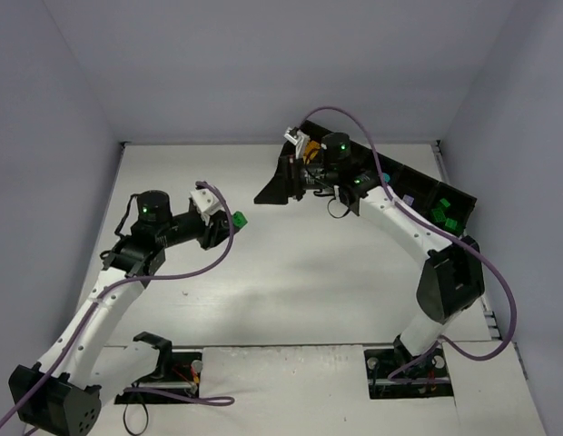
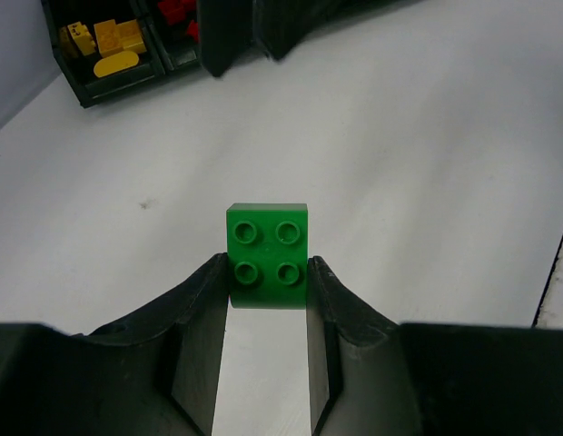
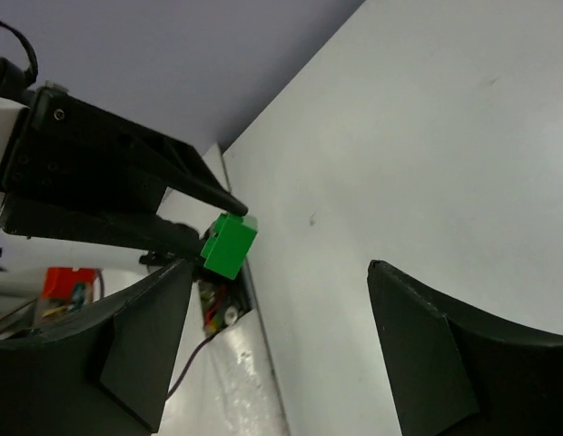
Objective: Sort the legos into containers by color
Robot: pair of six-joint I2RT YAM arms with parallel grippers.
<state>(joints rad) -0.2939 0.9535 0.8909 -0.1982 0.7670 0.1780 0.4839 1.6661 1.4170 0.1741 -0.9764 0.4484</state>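
Pinching one green brick (image 2: 267, 247), the left gripper (image 2: 268, 272) hangs over the table's (image 1: 309, 272) left half. The right gripper (image 3: 280, 268), jaws parted and empty, hovers over the open table left of the tray (image 1: 463, 200) along the far edge; three more green bricks (image 1: 445, 219) lie in its right-end compartment.

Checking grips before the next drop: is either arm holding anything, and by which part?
The left gripper pinches a green brick by its two opposite sides, at its near end. The right gripper is open, holding nothing.
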